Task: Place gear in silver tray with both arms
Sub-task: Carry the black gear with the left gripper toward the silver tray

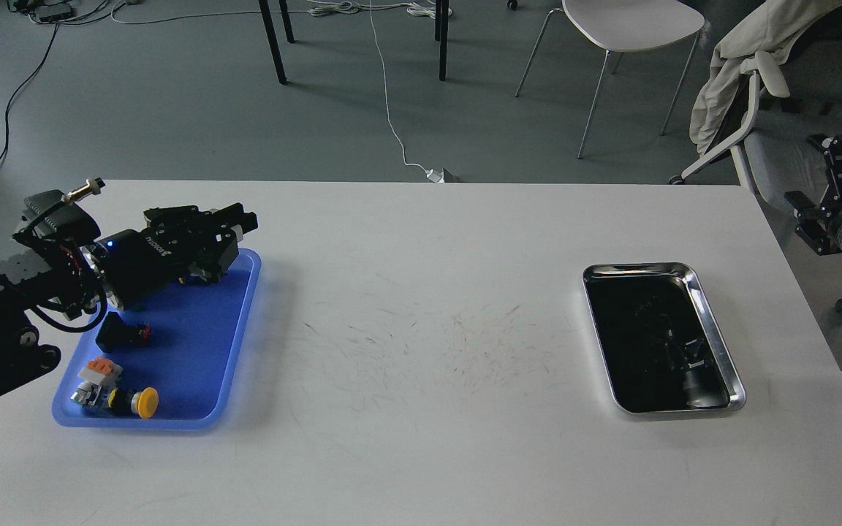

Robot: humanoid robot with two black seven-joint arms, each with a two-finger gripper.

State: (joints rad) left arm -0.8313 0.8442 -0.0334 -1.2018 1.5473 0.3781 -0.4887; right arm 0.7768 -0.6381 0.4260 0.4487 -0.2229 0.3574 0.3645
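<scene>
The blue plastic tray (234,343) lies near the table's left edge; in its near corner sit a yellow-capped push button (142,402) and a small white and orange part (99,370), with a small black part (120,334) further up; the left gripper (234,223) hangs over the tray's far end, its fingers dark and bunched, so I cannot tell whether they are apart or closed, and a bit of yellow shows beneath it that may be another part. The silver tray (715,321) lies well apart on the right side of the table, its long axis running away from the viewer and tilted slightly; its dark bottom shows only reflections. No gear can be picked out with certainty anywhere in the view.

The right gripper (819,215) is off the table's right edge, beside a chair draped with a beige coat (750,66); its jaws cannot be read either.

The white table (421,409) carries fine dark scuff marks at its centre; behind it is grey floor, a white chair (629,29), black table legs (275,44) and a white cable (392,117) running to a plug.
</scene>
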